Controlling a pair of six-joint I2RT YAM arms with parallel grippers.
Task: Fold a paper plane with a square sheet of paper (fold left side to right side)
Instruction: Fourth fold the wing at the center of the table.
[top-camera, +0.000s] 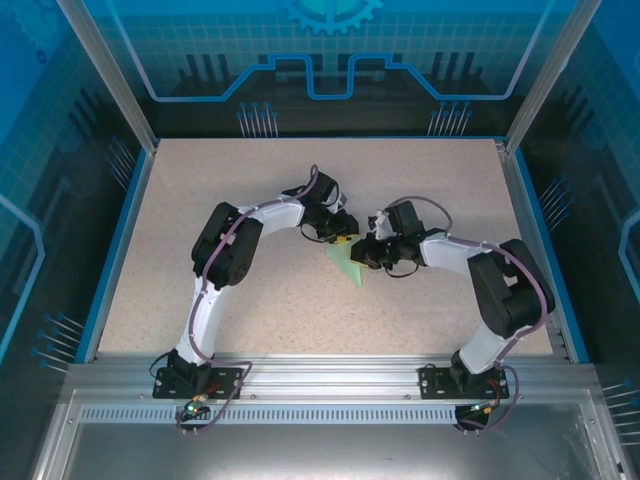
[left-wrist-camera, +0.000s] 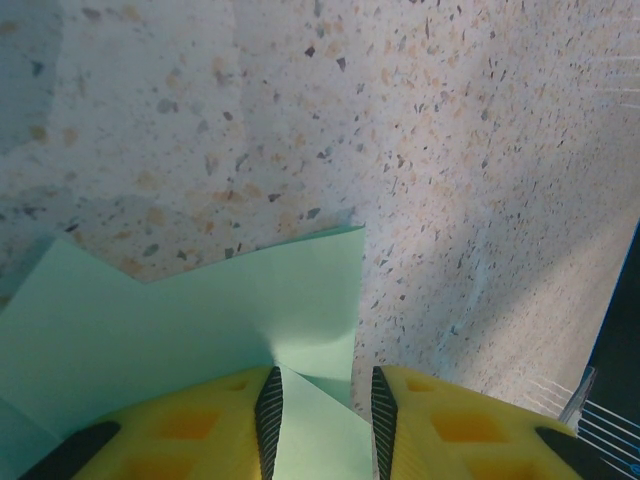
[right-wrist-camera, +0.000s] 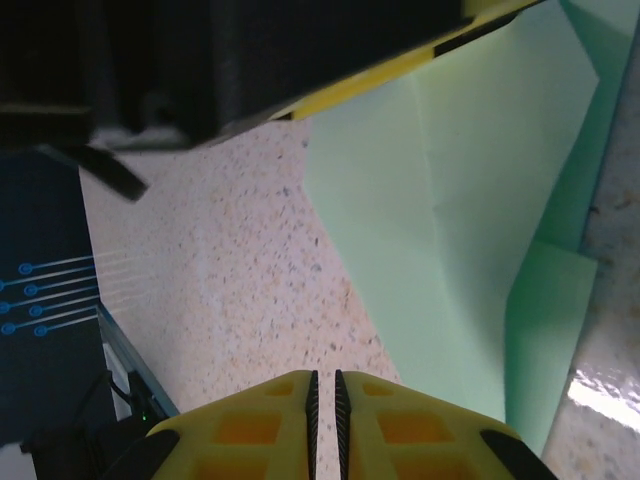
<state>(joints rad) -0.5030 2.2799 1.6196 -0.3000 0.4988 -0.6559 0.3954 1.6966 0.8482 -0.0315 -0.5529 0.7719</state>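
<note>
Now the paper (top-camera: 350, 266) lay creased in the middle of the bench (top-camera: 200, 170). The left jaws stood a little apart, over the paper's edge. The right jaws were nearly closed and empty, just beside it.

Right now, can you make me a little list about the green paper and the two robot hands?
Paper: pale green sheet, folded and creased, lying on the speckled table
Left gripper: jaws apart, a paper flap lying in the gap
Right gripper: jaws almost together, nothing seen between them, at the paper's edge
Where: both grippers meet over the paper, mid-table
</note>
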